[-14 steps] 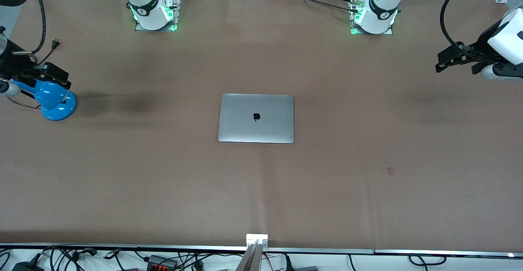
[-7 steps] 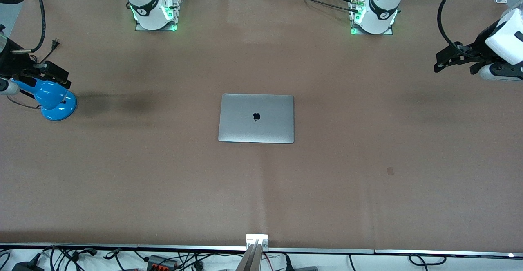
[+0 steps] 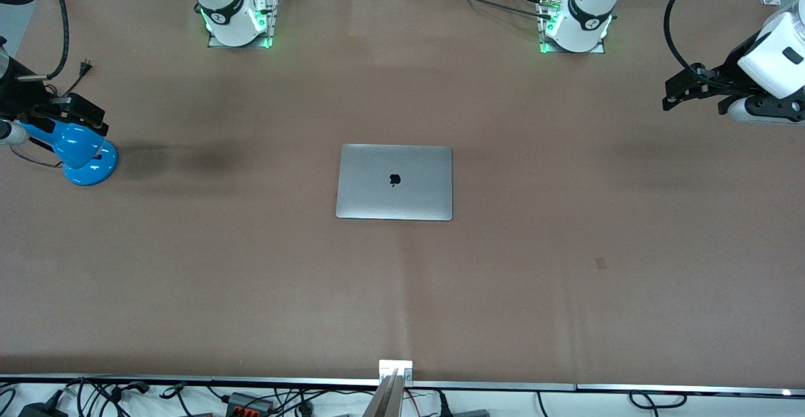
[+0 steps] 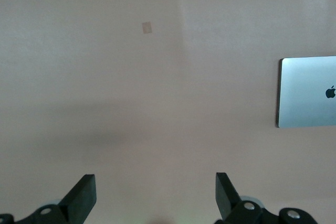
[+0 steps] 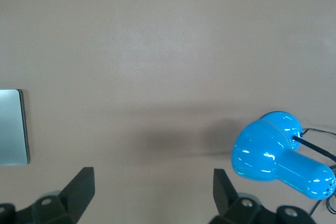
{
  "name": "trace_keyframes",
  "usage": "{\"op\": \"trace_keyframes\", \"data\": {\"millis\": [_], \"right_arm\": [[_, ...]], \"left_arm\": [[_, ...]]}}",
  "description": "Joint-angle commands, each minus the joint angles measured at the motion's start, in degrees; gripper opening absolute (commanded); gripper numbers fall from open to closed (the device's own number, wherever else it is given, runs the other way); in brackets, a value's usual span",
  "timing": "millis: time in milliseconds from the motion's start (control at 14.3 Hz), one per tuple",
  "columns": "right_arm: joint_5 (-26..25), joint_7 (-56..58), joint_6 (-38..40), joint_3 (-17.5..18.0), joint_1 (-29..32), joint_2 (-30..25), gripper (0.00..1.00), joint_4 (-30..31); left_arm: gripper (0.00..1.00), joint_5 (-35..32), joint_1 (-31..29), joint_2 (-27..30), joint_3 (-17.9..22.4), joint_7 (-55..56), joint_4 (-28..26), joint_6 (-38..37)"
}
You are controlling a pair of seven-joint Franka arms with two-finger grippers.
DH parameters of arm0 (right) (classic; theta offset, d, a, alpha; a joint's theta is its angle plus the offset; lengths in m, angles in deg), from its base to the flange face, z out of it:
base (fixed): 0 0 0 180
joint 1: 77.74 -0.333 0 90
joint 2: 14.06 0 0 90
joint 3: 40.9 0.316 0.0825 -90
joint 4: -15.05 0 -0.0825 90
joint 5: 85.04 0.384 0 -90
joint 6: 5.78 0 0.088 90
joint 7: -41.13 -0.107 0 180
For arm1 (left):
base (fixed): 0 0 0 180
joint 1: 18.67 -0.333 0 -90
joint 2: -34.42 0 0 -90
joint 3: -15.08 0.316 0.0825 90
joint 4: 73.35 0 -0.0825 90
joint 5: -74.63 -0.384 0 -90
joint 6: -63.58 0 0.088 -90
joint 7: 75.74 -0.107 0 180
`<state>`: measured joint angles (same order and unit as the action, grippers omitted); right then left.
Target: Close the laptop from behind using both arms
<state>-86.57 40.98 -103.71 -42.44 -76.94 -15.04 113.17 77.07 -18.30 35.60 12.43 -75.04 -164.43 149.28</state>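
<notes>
The silver-grey laptop (image 3: 394,182) lies shut and flat in the middle of the table, its lid with the black apple logo facing up. It also shows in the left wrist view (image 4: 307,92) and at the edge of the right wrist view (image 5: 12,127). My left gripper (image 3: 671,99) is open and empty, up in the air over the left arm's end of the table; its fingertips show in the left wrist view (image 4: 155,198). My right gripper (image 3: 94,120) is open and empty over the right arm's end, by the blue lamp; it shows in the right wrist view (image 5: 153,195).
A blue desk lamp (image 3: 82,153) lies on the table at the right arm's end, also in the right wrist view (image 5: 281,155). The two arm bases (image 3: 238,17) (image 3: 575,24) stand along the table's edge farthest from the front camera. A small mark (image 3: 600,263) is on the brown table top.
My left gripper has barely moved. The right gripper has barely moved. The laptop has not moved.
</notes>
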Motion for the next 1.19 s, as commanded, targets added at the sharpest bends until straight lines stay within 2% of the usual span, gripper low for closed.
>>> {"op": "trace_keyframes", "data": {"millis": [0, 1120], "right_arm": [[0.7, 0.1, 0.4, 0.7, 0.7, -1.1, 1.00, 0.7], [0.7, 0.2, 1.9, 0.8, 0.6, -2.0, 1.00, 0.3]], "left_arm": [[1.00, 0.3, 0.0, -0.4, -0.1, -1.0, 1.3, -0.4], [1.00, -0.9, -0.2, -0.9, -1.0, -1.1, 2.4, -0.4]]}}
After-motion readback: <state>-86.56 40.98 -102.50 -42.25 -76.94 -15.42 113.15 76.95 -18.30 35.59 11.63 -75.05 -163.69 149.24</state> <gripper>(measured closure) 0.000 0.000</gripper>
